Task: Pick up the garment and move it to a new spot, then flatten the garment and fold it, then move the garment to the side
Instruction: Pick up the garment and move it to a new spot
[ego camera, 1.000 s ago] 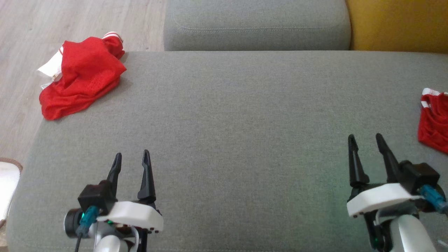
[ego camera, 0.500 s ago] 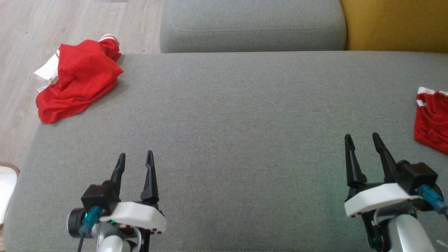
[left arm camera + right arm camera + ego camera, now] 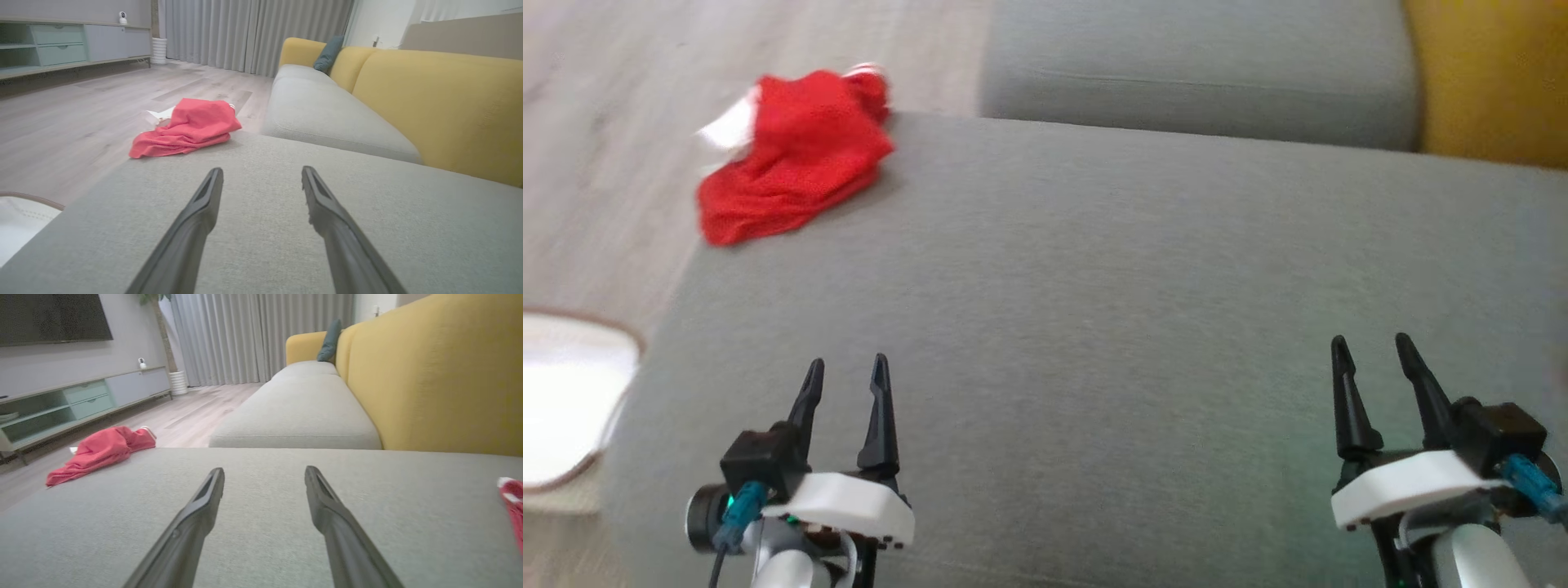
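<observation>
The left fingers [image 3: 879, 408] and the right fingers [image 3: 1347, 392] stand fully spread and hold nothing, low over the near part of the grey sofa seat [image 3: 1094, 286]. The crumpled red garment [image 3: 792, 159] lies at the seat's far left corner, well apart from both, and appears to overhang the edge. A shallow pinch or a sideways nudge there would probably push it onto the floor [image 3: 605, 122], and the second red garment [image 3: 512, 506] at the right edge could be taken for the target.

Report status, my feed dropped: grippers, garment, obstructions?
Left gripper and right gripper open, empty, above sofa seat. Red garment crumpled at seat's far left corner. Nothing in the way.
</observation>
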Tool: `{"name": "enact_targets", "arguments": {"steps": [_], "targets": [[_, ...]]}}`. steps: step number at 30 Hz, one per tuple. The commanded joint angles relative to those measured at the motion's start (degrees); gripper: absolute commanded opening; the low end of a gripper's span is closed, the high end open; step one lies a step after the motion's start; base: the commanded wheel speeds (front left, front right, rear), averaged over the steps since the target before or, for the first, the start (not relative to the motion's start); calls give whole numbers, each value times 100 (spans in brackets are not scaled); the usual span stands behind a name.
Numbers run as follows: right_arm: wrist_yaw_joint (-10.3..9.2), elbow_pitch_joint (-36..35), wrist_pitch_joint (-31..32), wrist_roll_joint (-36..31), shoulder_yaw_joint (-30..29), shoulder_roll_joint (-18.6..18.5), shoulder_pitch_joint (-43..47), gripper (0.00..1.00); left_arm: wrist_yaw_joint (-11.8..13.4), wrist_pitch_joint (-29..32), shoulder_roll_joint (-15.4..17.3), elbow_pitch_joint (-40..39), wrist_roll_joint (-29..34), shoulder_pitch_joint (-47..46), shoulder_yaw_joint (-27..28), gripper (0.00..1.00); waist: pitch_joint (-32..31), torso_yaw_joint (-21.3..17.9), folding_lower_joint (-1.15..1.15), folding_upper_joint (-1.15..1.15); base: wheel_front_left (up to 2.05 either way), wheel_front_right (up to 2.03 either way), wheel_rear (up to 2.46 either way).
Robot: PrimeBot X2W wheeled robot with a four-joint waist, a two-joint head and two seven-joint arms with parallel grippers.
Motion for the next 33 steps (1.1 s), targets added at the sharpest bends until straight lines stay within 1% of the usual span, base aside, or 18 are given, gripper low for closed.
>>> {"name": "enact_targets", "arguments": {"steps": [1,2,4,5,8,11,18,25,27,30,32,33], "targets": [[37,-245,-77,2,148,-19,-182,100,13,-71,7,-183,53,-242,183,100,-36,656,0,0,0,0,0],[37,-245,-77,2,148,-19,-182,100,13,-71,7,-183,53,-242,183,100,-36,656,0,0,0,0,0],[37,-271,-78,23,203,-19,-176,100,20,-71,31,-210,65,-232,228,100,-46,966,0,0,0,0,0],[37,-286,-81,47,255,-19,-171,100,21,-71,57,-235,71,-213,270,100,-55,1258,0,0,0,0,0],[37,-276,-92,76,333,-19,-182,100,23,-71,89,-272,75,-173,327,100,-66,1639,0,0,0,0,0],[37,-262,-112,101,413,-19,-194,100,34,-71,114,-327,78,-118,380,100,-77,1924,0,0,0,0,0],[37,-238,-53,87,793,-19,-437,100,163,-71,122,-671,55,93,667,100,55,2022,0,0,0,0,0],[37,-222,-18,16,846,-19,-596,100,159,-71,95,-839,56,205,779,100,131,2071,0,0,0,0,0],[37,-268,-12,0,790,-19,-600,100,124,-71,127,-812,75,149,782,100,172,2096,0,0,0,0,0],[37,-444,63,-90,641,-19,-587,100,4,-59,315,-756,146,-211,779,100,409,2120,0,0,0,0,0],[37,-607,167,-210,601,-19,-645,100,-98,-17,500,-718,188,-622,816,100,679,2007,0,0,0,0,0],[37,-688,221,-280,579,-19,-694,100,-193,29,601,-674,202,-872,806,100,814,1938,0,0,0,0,0]]}}
